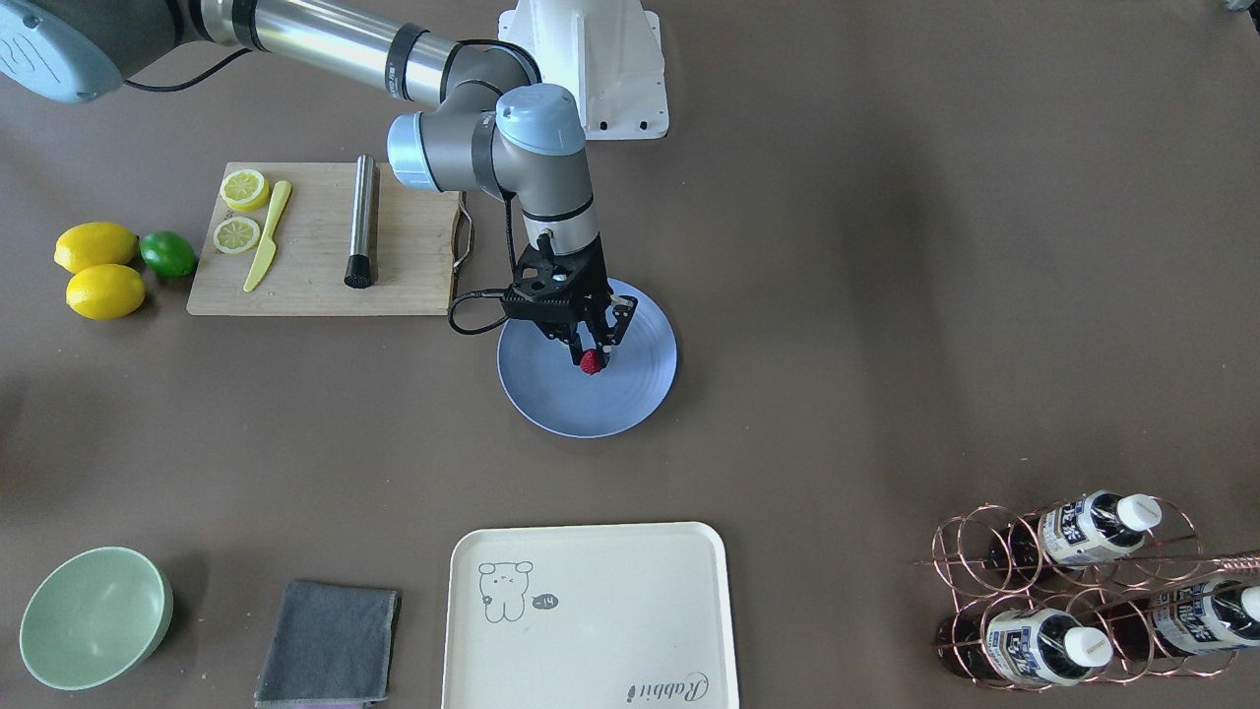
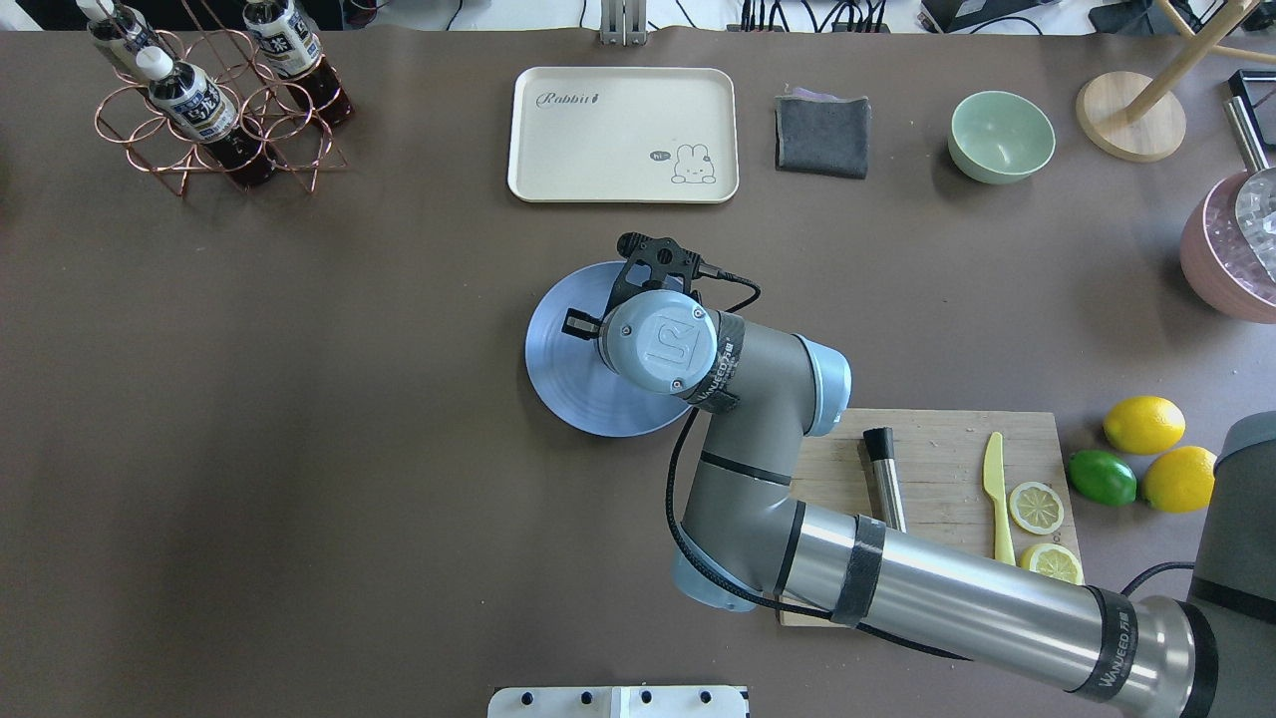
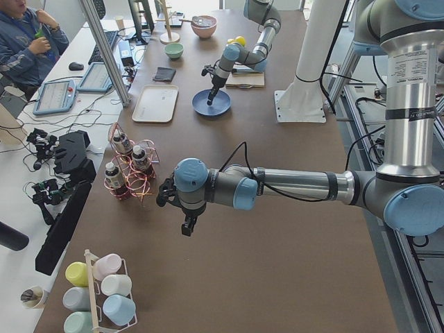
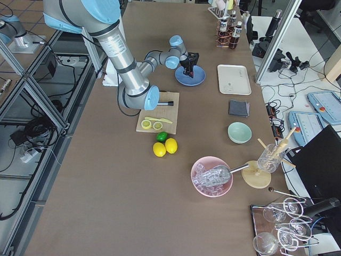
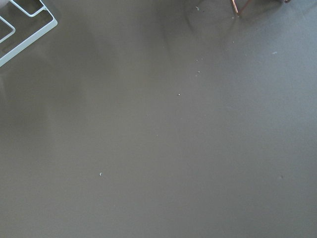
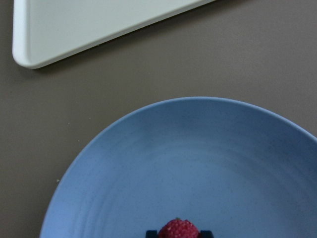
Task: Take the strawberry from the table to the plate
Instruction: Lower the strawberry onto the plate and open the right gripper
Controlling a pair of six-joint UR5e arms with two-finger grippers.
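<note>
The small red strawberry [image 1: 591, 362] sits between the fingertips of my right gripper [image 1: 591, 354], which is shut on it low over the middle of the round blue plate [image 1: 635, 399]. In the right wrist view the strawberry [image 6: 178, 229] shows at the bottom edge with the plate [image 6: 198, 158] beneath it. I cannot tell whether the berry touches the plate. From overhead, the wrist hides the berry and covers part of the plate [image 2: 563, 374]. My left gripper [image 3: 187, 227] hangs over bare table [image 5: 158, 129] near the bottle rack; whether it is open or shut I cannot tell.
A wooden cutting board [image 1: 315, 271] with lemon slices, a yellow knife and a metal muddler lies beside the plate. Two lemons [image 1: 98, 268] and a lime [image 1: 167, 253] lie past it. A cream tray [image 1: 591, 620], grey cloth [image 1: 330, 640], green bowl [image 1: 94, 615] and bottle rack [image 1: 1073, 591] line the operators' edge.
</note>
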